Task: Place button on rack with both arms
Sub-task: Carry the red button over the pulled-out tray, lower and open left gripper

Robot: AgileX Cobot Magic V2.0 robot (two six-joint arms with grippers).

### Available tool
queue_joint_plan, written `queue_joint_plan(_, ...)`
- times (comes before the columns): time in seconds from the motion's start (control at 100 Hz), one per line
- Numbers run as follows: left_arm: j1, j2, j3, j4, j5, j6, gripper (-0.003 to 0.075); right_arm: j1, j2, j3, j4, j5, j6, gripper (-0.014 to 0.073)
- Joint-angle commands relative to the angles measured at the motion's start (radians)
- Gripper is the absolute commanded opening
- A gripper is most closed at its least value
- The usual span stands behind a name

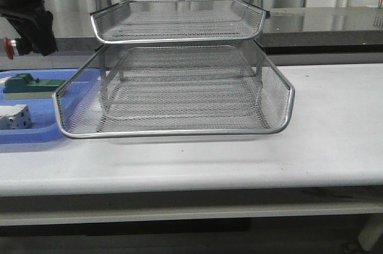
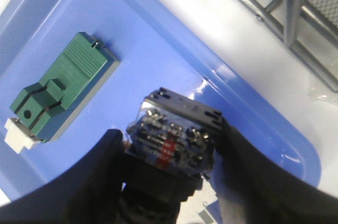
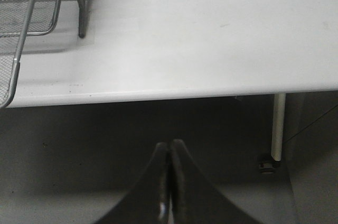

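The left hand (image 2: 169, 182) is clamped on the button (image 2: 171, 139), its two fingers pressed against either side of the body, holding it in the air above the blue tray (image 2: 158, 49). In the front view the button's red cap (image 1: 7, 45) shows at the far left, up beside the rack (image 1: 179, 68). A green block part (image 2: 60, 89) lies in the tray. The right hand (image 3: 169, 182) hangs off the table (image 3: 211, 39) edge, fingers pressed together with nothing between them.

Your button (image 2: 171, 142) hung clamped in the left arm's jaws, red cap (image 1: 8, 45) sideways, apparently above the blue tray. The silver mesh rack (image 1: 179, 86) stood on the worktop.
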Motion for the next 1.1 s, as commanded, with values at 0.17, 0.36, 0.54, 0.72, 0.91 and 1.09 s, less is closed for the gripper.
queue_joint_plan(0.17,-0.001,-0.191,-0.035,-0.131,0.091,-0.016,-0.002,-0.001,0.001,-0.033,-0.022,-0.056,-0.004,-0.0071)
queue_joint_plan(0.36,-0.001,-0.26,-0.035,-0.245,0.19,-0.016,-0.002,-0.001,0.001,-0.033,-0.022,-0.056,-0.004,-0.0071)
queue_joint_plan(0.54,-0.003,-0.298,-0.035,-0.393,0.19,-0.016,-0.002,-0.001,0.001,-0.033,-0.022,-0.056,-0.004,-0.0071)
queue_joint_plan(0.72,-0.085,-0.304,-0.031,-0.437,0.19,-0.016,-0.002,-0.001,0.001,-0.033,-0.022,-0.056,-0.004,-0.0071)
queue_joint_plan(0.91,-0.244,-0.304,-0.012,-0.377,0.19,-0.016,-0.002,-0.001,0.001,-0.033,-0.022,-0.056,-0.004,-0.0071)
queue_joint_plan(1.09,-0.405,-0.295,0.001,-0.256,0.19,-0.016,-0.002,-0.001,0.001,-0.033,-0.022,-0.056,-0.004,-0.0071)
